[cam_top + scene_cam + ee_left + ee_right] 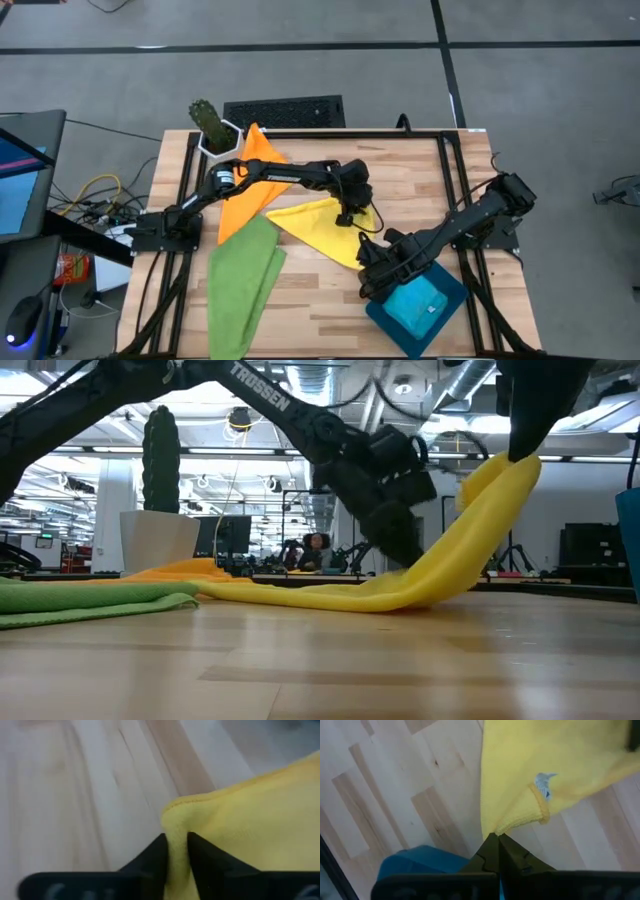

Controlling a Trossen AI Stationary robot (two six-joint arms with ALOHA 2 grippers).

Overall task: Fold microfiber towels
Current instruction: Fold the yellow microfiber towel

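Pinching the yellow towel (318, 228) with both hands, left hand (176, 851) at 12 o'clock, right hand (496, 840) at 4, probably needing a lift-and-fold next.

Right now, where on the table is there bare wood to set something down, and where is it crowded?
Bare wood lies along the far edge right of the plant pot, and along the near edge between the green towel and the teal tray. The middle is crowded: both grippers pinch the yellow towel, and the orange towel sits under the left arm.
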